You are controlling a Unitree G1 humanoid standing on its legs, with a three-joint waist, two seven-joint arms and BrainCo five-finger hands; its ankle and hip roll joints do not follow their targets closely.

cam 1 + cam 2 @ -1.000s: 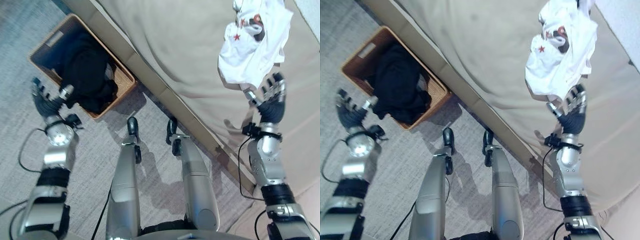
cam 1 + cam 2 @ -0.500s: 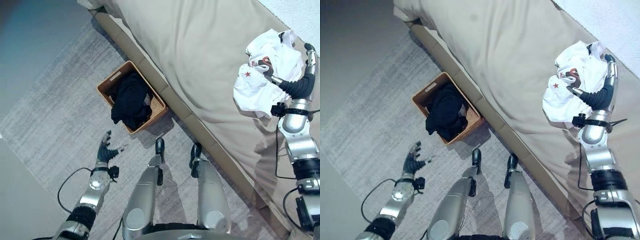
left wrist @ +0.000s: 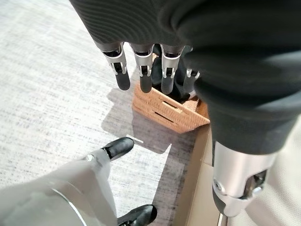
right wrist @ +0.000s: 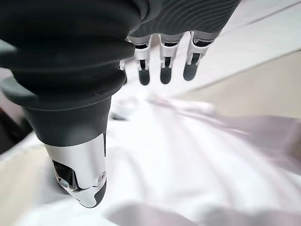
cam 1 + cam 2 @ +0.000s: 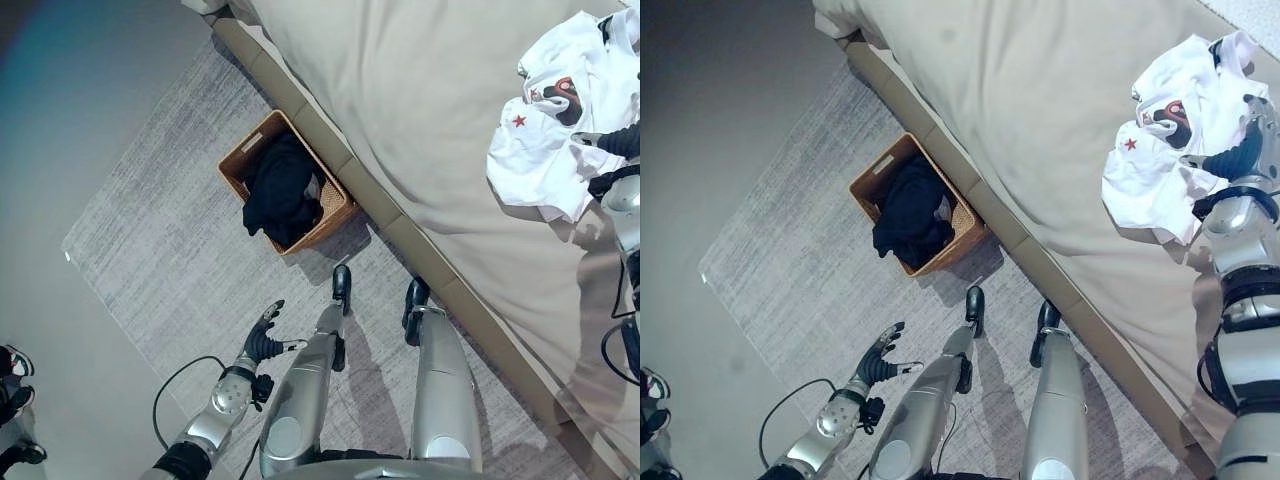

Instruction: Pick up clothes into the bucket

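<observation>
A crumpled white garment (image 5: 556,132) with a red star print lies on the bed at the right. My right hand (image 5: 1246,152) rests at its right edge, and its straight fingers (image 4: 163,71) hover over the white cloth; the hand is open. A brown wicker basket (image 5: 243,142) stands on the rug against the bed's side, with black clothes (image 5: 281,190) heaped inside. My left hand (image 5: 262,340) is open low over the rug, well short of the basket (image 3: 165,112), holding nothing.
The bed's beige cover (image 5: 420,90) fills the upper right, and its base edge (image 5: 398,232) runs diagonally behind the basket. A grey rug (image 5: 165,250) covers the floor. A person's shoes (image 5: 12,378) stand at the lower left.
The camera has pulled back and the whole picture has shifted. My left hand has moved away from the basket, out over the rug. My right hand has reached onto the white garment.
</observation>
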